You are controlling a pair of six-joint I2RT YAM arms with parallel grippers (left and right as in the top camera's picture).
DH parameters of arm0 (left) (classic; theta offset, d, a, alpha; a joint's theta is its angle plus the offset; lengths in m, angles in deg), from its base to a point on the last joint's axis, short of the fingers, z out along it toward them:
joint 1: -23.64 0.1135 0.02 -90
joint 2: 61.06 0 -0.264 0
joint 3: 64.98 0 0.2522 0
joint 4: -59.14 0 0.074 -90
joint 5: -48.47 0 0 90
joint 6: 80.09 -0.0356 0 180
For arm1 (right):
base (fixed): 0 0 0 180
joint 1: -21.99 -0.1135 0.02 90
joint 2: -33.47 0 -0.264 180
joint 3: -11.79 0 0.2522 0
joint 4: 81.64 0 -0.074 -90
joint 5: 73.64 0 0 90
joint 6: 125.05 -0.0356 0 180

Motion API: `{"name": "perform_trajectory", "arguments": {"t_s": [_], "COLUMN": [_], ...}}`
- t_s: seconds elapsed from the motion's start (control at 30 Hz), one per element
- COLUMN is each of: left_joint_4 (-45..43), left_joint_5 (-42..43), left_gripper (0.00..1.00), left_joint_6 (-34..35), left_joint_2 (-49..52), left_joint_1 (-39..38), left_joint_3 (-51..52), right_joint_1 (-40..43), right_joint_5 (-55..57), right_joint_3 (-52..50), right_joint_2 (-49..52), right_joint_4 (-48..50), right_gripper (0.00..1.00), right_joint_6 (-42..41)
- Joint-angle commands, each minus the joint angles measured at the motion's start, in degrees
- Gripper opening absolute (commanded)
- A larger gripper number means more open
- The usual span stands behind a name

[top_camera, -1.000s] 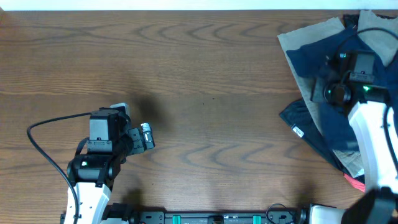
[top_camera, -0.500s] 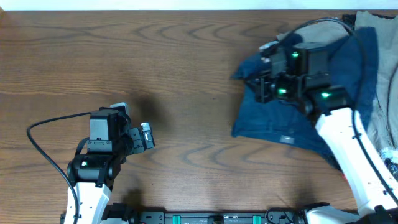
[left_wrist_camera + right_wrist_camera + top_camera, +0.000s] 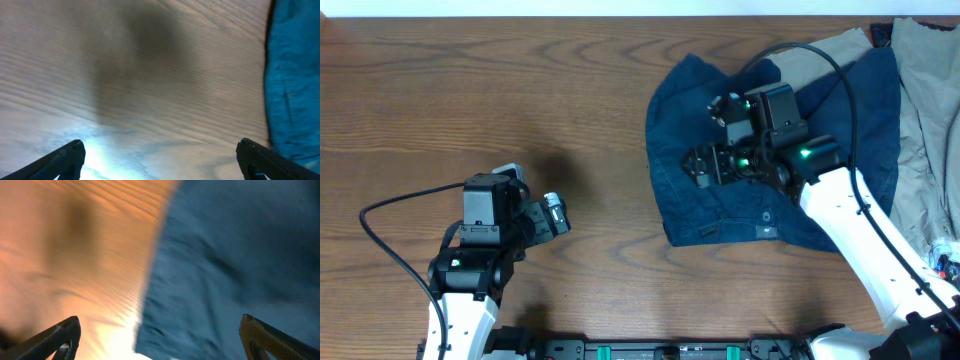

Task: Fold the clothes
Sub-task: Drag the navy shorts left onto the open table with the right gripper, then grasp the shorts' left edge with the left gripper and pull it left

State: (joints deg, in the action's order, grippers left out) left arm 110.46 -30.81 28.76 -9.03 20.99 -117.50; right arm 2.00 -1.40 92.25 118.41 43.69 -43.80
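While the R gripper (image 3: 705, 166) hangs over the navy shorts (image 3: 682, 125), its fingers stand wide apart, w/ nothing clamped btwn them in the wrist view. Shorts lie rumpled on the table (image 3: 570, 80), right of centre, their right side touching the tan garments (image 3: 932, 90) at the table's right edge. L gripper (image 3: 556, 212) sits lower left over bare wood, fingers also apart, well apart from the shorts.
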Motion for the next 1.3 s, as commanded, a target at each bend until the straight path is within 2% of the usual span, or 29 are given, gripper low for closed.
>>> {"name": "perform_trajectory", "arguments": {"t_s": [0.0,0.1,0.23,0.43,0.57,0.93,1.03,1.13,1.2,1.27], "left_joint_4": [-0.22,-1.62,-4.15,-11.08,-19.06,-38.12,-40.79,-42.58,-43.76,-44.15], "left_joint_5": [5.75,11.93,17.29,18.25,18.45,18.45,18.45,18.4,18.32,18.18], "left_gripper": [0.98,0.98,0.98,0.98,0.98,0.98,0.91,0.75,0.58,0.32], "left_joint_6": [4.7,6.56,6.99,10.69,14.71,26.91,28.68,28.63,28.63,28.61], "left_joint_2": [0.44,2.23,6.62,15.91,23.23,41.81,44.5,45.59,45.72,45.7], "left_joint_1": [0.33,-0.22,-3.39,-12.11,-19.12,-33.0,-35.76,-37.68,-38.27,-38.29], "left_joint_3": [-1.16,-0.46,0.2,0.2,0.2,0.17,0.17,0.17,0.17,0.17], "right_joint_1": [2.91,6.23,10.27,14.84,17.18,17.84,17.84,17.84,17.84,17.84], "right_joint_5": [13.51,18.56,18.18,18.25,18.18,18.4,18.4,18.4,18.4,18.43], "right_joint_3": [0.87,0.87,0.87,0.87,0.87,0.87,0.87,0.87,0.87,0.87], "right_joint_2": [0.13,0.13,0.13,0.13,0.13,0.13,0.13,0.13,0.13,0.13], "right_joint_4": [-3.93,-8.37,-11.8,-15.82,-17.46,-19.43,-19.41,-19.43,-19.43,-19.58], "right_gripper": [0.99,0.99,0.99,0.99,0.99,0.99,0.99,0.99,0.99,0.99], "right_joint_6": [-1.33,-4.02,-4.52,-4.5,-4.52,-4.48,-4.48,-4.5,-4.5,-4.48]}}
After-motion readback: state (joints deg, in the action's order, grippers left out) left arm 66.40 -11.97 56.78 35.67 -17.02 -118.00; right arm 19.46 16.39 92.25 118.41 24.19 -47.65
